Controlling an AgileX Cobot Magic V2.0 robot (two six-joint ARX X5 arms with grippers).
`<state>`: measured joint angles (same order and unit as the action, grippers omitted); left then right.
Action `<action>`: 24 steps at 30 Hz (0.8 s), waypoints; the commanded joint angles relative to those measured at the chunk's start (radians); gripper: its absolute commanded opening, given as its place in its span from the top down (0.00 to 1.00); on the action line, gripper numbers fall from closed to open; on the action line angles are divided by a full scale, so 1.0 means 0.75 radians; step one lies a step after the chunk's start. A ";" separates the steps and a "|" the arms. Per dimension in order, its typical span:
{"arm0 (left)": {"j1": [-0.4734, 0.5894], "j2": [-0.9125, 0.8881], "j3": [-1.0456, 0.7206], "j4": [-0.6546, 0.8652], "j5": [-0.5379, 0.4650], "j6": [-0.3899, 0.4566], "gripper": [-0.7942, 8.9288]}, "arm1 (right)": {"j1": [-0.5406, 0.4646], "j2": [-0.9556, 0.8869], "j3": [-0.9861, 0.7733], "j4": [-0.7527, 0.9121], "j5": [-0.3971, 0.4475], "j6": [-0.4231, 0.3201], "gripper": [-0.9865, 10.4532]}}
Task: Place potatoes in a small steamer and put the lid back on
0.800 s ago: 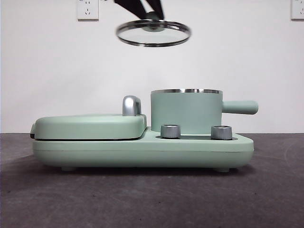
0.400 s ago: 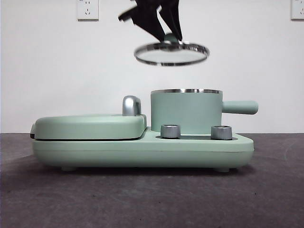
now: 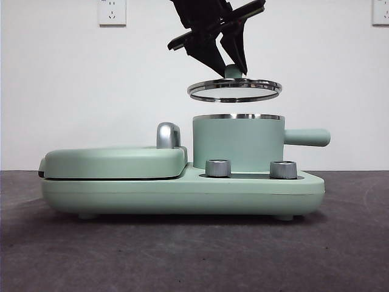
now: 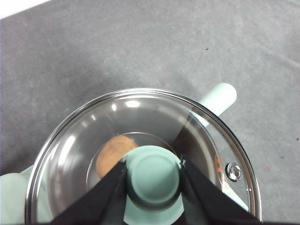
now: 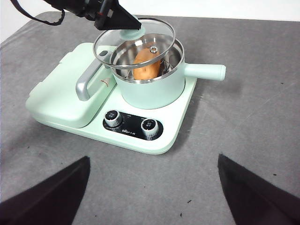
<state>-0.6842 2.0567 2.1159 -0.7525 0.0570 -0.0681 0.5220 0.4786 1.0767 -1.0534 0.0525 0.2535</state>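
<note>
Lowered since before: one round glass lid (image 3: 234, 90), knob pinched by left tool (image 3: 229, 62), hovers above one mint-green steamer pot (image 3: 238, 143) holding one orange-brown potato (image 5: 146, 68); right tool (image 5: 152, 187) spread.

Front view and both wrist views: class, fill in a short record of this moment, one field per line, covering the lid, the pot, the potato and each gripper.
lid: glass lid held level in the air just above the pot, not touching it
pot: mint-green pot open, on the cooker base
potato: potato inside the pot
left gripper: left gripper, jaws shut on the lid's knob
right gripper: right gripper open, away from the cooker, holding nothing
</note>
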 commanded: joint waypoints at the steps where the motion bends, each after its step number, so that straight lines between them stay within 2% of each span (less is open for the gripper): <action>1: -0.013 0.049 0.045 0.026 0.004 -0.005 0.91 | 0.008 0.005 0.011 0.017 0.002 0.030 0.54; 8: -0.012 0.102 0.045 0.098 0.004 -0.003 0.91 | 0.008 0.005 0.011 0.017 0.002 0.037 0.54; 19: -0.012 0.151 0.045 0.096 0.003 0.002 0.91 | 0.008 0.005 0.011 0.017 0.002 0.037 0.54; 24: -0.012 0.151 0.045 0.112 -0.014 0.044 0.91 | 0.008 0.005 0.011 0.017 0.002 0.037 0.54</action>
<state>-0.6838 2.1399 2.1159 -0.6910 0.0502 -0.0589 0.5220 0.4786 1.0767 -1.0534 0.0528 0.2699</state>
